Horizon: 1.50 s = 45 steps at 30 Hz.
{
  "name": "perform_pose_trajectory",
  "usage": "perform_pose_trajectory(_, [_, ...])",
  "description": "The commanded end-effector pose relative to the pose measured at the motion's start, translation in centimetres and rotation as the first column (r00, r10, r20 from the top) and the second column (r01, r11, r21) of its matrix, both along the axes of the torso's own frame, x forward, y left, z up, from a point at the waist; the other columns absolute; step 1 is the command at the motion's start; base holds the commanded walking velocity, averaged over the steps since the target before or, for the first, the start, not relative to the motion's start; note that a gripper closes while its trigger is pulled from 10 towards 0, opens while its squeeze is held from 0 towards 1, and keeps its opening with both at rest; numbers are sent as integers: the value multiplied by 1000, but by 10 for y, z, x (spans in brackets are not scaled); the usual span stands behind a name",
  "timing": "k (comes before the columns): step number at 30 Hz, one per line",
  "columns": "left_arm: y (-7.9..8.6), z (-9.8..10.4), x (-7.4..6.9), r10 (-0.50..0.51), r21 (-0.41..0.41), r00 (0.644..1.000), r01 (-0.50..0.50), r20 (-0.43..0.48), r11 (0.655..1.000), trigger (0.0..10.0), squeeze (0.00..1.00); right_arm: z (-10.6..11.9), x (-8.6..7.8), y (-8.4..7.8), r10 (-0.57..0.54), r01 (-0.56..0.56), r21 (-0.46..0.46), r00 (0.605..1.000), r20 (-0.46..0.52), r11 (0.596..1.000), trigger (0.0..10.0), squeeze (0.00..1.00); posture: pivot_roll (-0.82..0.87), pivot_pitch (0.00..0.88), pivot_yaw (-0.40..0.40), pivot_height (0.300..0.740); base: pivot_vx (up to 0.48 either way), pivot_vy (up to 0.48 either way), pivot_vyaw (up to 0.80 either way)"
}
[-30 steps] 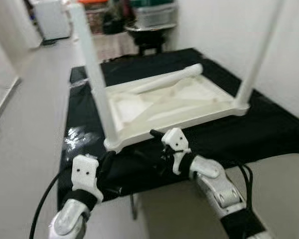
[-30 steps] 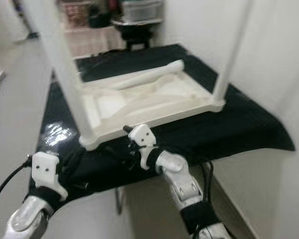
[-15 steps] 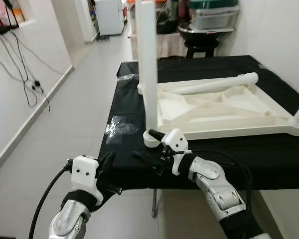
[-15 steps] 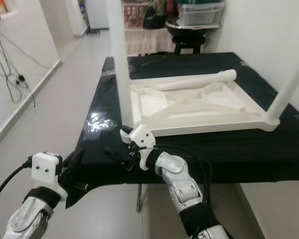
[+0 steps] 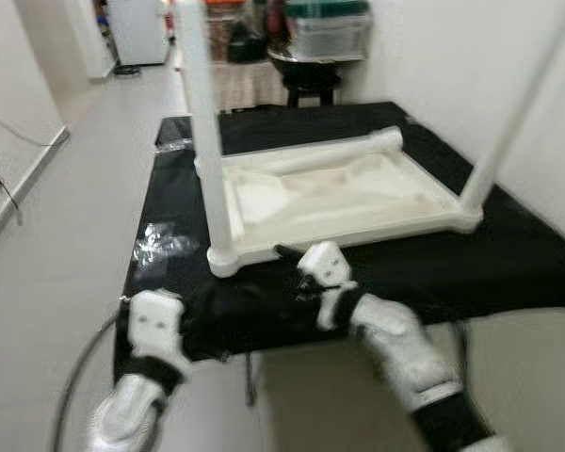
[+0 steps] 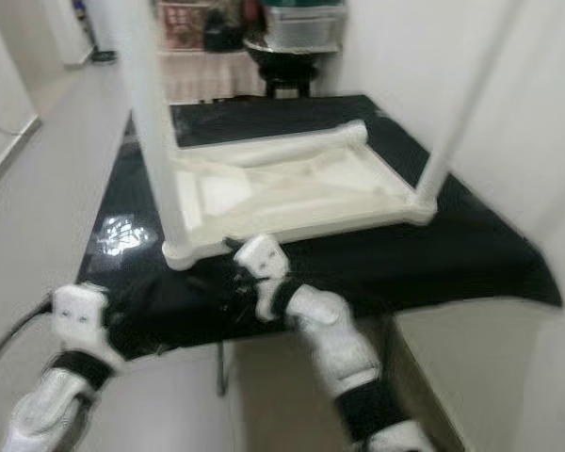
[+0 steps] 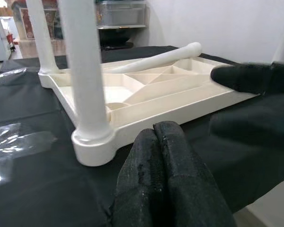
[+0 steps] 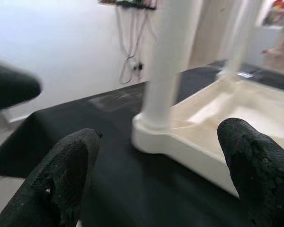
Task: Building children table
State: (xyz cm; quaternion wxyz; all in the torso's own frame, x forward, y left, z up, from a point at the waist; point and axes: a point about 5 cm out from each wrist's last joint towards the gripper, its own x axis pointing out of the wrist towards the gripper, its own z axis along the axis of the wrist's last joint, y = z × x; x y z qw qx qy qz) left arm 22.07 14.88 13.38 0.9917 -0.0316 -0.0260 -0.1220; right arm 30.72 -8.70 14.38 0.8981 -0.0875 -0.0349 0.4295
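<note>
Right gripper (image 8: 156, 170) had its two black fingers (image 8: 68, 175) spread wide apart, nothing between them, hovering over the black cloth (image 8: 109, 175). Straight ahead of the gap stood a white table leg (image 8: 168, 61), upright in the corner socket of the upturned white table top (image 8: 213, 127), whose near rim ran off towards one finger. Further out past the other finger was a blurred dark shape (image 8: 12, 87), with a white wall (image 8: 61, 47) and hanging cables (image 8: 132, 42) behind.
</note>
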Motion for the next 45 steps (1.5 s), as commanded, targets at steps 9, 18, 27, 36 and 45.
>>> perform_pose_trajectory(9, [6,-1,-1,22,-9,1000,-22,-2,1000,10000,0,-2,-2,5,24,-24,11,1000,-8,1000,10000,0,-56,49,-18,740,0,0,0])
perform_pose_trajectory(18, [6,-1,-1,23,-25,1000,-23,-4,999,10000,0,-3,-2,5,25,-25,7,1000,-11,1000,10000,0,-54,43,-21,740,0,0,0])
perform_pose_trajectory(27, [8,2,0,7,-21,1000,-7,-11,1000,10000,0,9,13,0,-90,94,87,995,-53,992,10000,0,-38,32,-17,740,0,0,0])
perform_pose_trajectory(36, [3,16,4,-42,-19,998,43,36,999,10000,0,22,20,0,-124,133,186,990,-64,973,10000,0,-28,29,-14,740,0,0,244])
perform_pose_trajectory(45, [-12,26,2,-157,-32,985,159,66,987,10000,0,37,28,-4,-120,117,134,993,14,984,10000,0,-30,29,-13,740,268,0,356])
